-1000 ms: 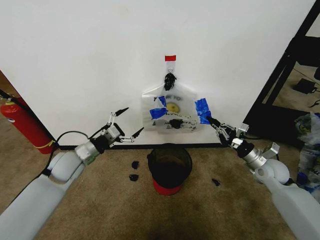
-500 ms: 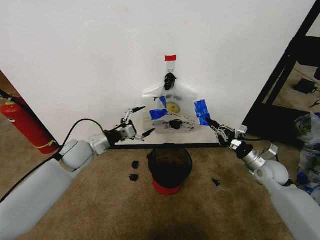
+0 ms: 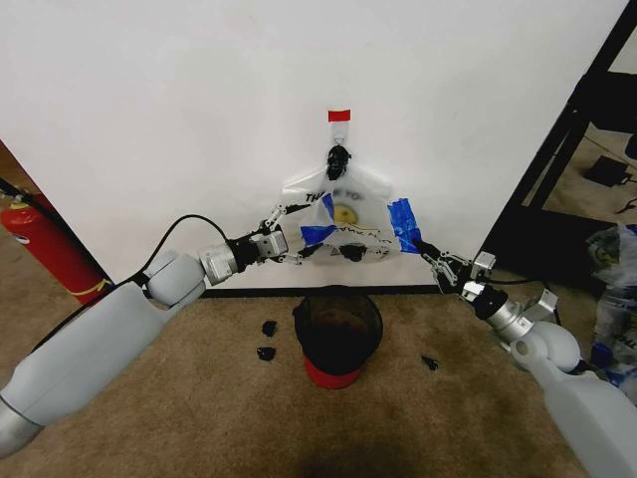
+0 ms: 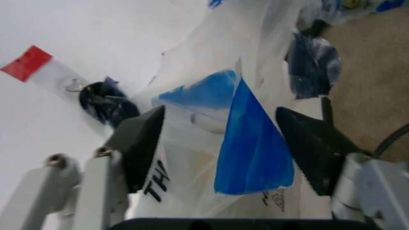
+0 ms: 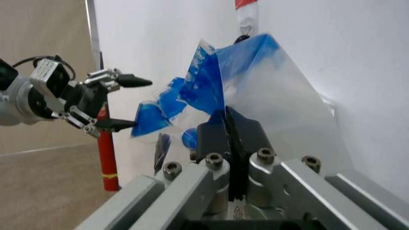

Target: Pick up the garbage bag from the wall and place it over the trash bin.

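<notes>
The garbage bag (image 3: 348,221), translucent white with a yellow smiley and blue patches, hangs on the wall (image 3: 179,119) from a hook under a red tape strip (image 3: 339,117). My left gripper (image 3: 307,231) is open, and its fingers (image 4: 143,143) straddle the bag's left blue patch (image 4: 252,143) and are closing. My right gripper (image 3: 424,250) is shut on the bag's right blue patch (image 5: 211,86), holding that corner out from the wall. The trash bin (image 3: 338,329), black mesh with a red base, stands on the carpet directly below the bag.
A red fire extinguisher (image 3: 45,249) leans at the left by the wall. Black scraps (image 3: 267,341) lie on the carpet beside the bin. A black shelf frame (image 3: 572,139) and plastic bags (image 3: 617,279) crowd the right side.
My left arm reached right until its open gripper came around the bag's left blue patch. My right gripper stayed shut on the right patch and drew slightly back.
</notes>
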Motion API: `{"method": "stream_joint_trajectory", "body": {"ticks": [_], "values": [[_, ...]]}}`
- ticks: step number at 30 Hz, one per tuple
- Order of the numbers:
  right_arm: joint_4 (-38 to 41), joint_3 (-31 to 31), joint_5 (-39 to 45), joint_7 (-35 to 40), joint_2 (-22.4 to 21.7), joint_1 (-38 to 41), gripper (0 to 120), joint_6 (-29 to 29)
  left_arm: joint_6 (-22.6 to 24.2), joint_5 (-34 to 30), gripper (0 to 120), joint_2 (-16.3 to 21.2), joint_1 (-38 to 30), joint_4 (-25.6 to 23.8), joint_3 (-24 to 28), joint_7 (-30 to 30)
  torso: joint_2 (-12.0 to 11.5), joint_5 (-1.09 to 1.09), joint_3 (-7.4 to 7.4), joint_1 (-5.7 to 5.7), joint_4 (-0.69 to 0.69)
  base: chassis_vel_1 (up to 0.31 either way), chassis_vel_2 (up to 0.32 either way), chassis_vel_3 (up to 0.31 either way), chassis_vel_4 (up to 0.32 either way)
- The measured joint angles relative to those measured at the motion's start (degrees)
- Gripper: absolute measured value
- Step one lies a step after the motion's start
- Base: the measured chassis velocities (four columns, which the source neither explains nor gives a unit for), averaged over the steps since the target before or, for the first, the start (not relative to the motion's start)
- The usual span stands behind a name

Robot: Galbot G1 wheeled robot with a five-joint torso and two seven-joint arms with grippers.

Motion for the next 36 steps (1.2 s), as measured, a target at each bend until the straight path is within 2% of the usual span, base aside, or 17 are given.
{"method": "stream_joint_trajectory", "body": {"ticks": [2,5,20,24,27,29,33,36], "values": [[0.0,0.0,0.0,-0.1,0.0,0.0,0,0.0,-0.1,-0.6,58,0.2,-1.3,1.1,1.2,0.9,0.0,0.00,0.00,0.00,-0.01,0.000,0.000,0.000,0.000],[-0.4,0.1,0.0,-0.3,0.0,0.2,0,0.1,-0.3,-0.5,53,0.1,-2.2,2.0,2.6,2.3,0.0,0.00,0.00,0.00,-0.01,0.000,0.000,0.000,0.000],[1.0,-0.5,0.1,-0.2,0.4,0.7,0,-0.1,-1.6,3.8,63,-1.1,-2.8,4.5,4.2,4.5,0.0,0.00,0.00,0.00,-0.02,0.000,0.000,0.000,0.000],[1.1,-0.5,0.1,-0.2,0.3,0.7,0,-0.1,-1.6,3.8,54,-1.4,-3.3,4.8,4.4,4.5,0.0,0.00,0.00,0.00,-0.02,0.000,0.000,0.000,0.000],[1.1,-0.4,0.2,-0.2,0.3,0.7,0,-0.1,-1.5,3.8,39,-1.4,-3.6,4.8,4.4,4.4,0.0,0.00,0.00,0.00,-0.02,0.000,0.000,0.000,0.000],[1.1,-0.4,0.2,-0.2,0.3,0.7,0,-0.1,-1.5,3.8,38,-1.3,-3.6,4.8,4.4,4.4,0.0,0.00,0.00,0.00,-0.02,0.000,0.000,0.000,0.000],[1.0,-0.2,0.2,-0.2,0.2,0.6,0,-0.1,-1.5,3.6,18,-0.8,-3.6,4.4,4.1,4.3,0.0,0.00,0.00,0.00,-0.01,0.000,0.000,0.000,0.000],[1.0,-0.2,0.2,-0.2,0.2,0.6,0,0.0,-1.5,3.4,12,-0.7,-3.4,4.2,3.9,4.3,0.0,0.00,0.00,0.00,-0.01,0.000,0.000,0.000,0.000]]}}
